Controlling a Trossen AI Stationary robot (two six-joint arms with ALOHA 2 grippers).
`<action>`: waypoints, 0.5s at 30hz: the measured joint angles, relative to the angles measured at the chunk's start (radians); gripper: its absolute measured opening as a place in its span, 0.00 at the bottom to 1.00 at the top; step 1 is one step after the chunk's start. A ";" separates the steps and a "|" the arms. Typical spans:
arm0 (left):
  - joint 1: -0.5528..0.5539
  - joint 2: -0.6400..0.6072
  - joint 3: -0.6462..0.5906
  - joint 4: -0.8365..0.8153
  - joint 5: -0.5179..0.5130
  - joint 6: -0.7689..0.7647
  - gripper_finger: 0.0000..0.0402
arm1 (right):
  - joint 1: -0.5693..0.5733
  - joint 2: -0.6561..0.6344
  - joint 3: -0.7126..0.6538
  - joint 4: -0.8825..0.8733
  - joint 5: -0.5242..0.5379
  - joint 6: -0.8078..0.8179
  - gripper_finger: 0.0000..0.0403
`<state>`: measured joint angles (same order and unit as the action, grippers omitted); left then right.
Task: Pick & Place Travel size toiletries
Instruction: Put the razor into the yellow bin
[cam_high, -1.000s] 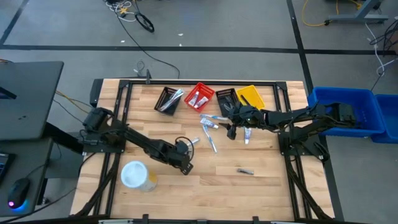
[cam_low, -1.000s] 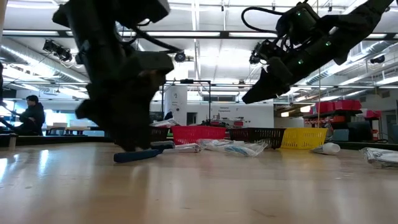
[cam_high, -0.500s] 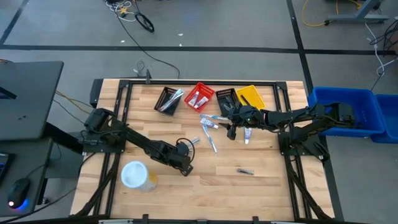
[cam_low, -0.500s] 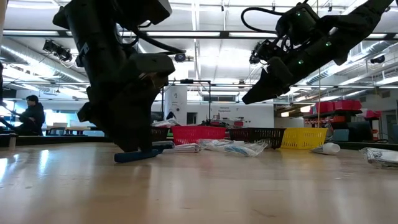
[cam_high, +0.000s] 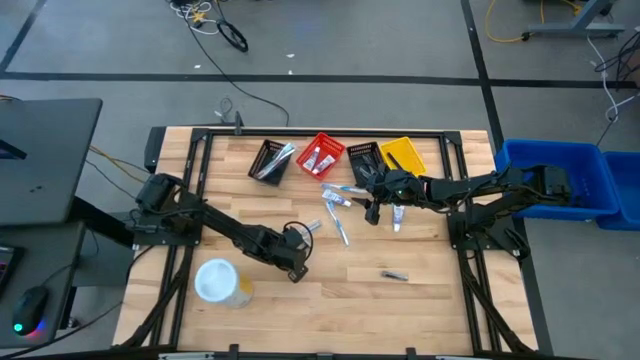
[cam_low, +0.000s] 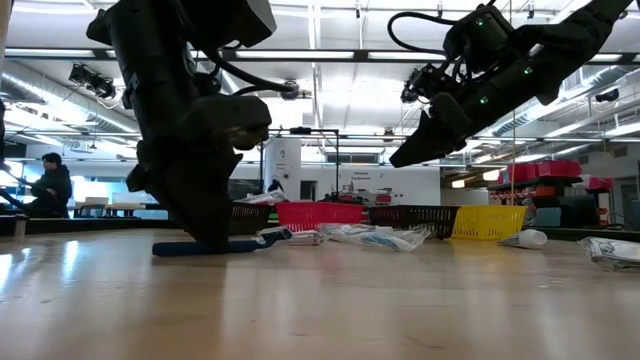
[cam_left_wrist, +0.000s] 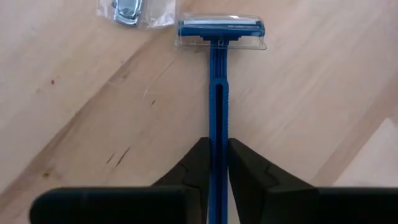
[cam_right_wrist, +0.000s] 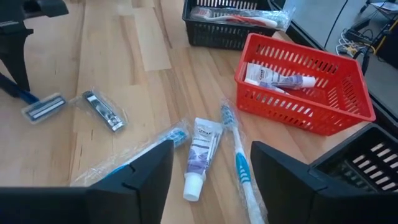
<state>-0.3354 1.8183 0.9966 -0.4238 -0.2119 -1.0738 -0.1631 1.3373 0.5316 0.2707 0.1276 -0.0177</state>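
A blue razor (cam_left_wrist: 219, 74) with a clear cap over its head lies on the wooden table at centre left. My left gripper (cam_left_wrist: 217, 146) stands over it, pointing steeply down, and is shut on its handle. The razor lies level on the table in the low view (cam_low: 200, 247), under my left gripper (cam_low: 205, 225). Loose toiletries lie nearer the baskets: a wrapped nail clipper (cam_right_wrist: 99, 111), a white tube (cam_right_wrist: 200, 155) and wrapped toothbrushes (cam_right_wrist: 239, 162). My right gripper (cam_high: 372, 210) hangs open above this pile, touching nothing. My left gripper pinches the razor's handle (cam_left_wrist: 218, 134) between its two fingers, about halfway along its length. The fingers come from above, slanting steeply down, one on each long side of the handle. The razor lies flat on the table, its head (cam_left_wrist: 221, 30) pointing away from the fingers.
Along the far edge stand a black basket (cam_high: 270, 160), a red basket (cam_high: 321, 153) holding tubes, another black basket (cam_high: 365, 160) and a yellow basket (cam_high: 402, 155). A white-lidded tub (cam_high: 217, 282) stands near the front left. A dark item (cam_high: 395, 275) lies at the front right. Blue bins (cam_high: 560, 180) stand off the table's right edge.
My left gripper has shut on the razor's handle while staying in place, rolling slightly. The razor has slid and turned a little on the table as the fingers closed. My right arm has kept still.
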 joint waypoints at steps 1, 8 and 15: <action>0.003 0.000 0.000 -0.002 -0.001 0.014 0.13 | 0.000 0.000 0.000 0.000 0.000 0.000 0.56; 0.017 0.000 -0.001 -0.005 0.021 0.119 0.20 | 0.000 0.000 0.000 0.000 -0.001 -0.008 0.56; 0.021 0.000 -0.002 -0.007 0.027 0.193 0.16 | 0.000 0.000 0.000 0.000 -0.007 -0.009 0.52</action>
<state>-0.3146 1.8187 0.9951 -0.4313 -0.1849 -0.8809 -0.1631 1.3373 0.5316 0.2707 0.1202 -0.0269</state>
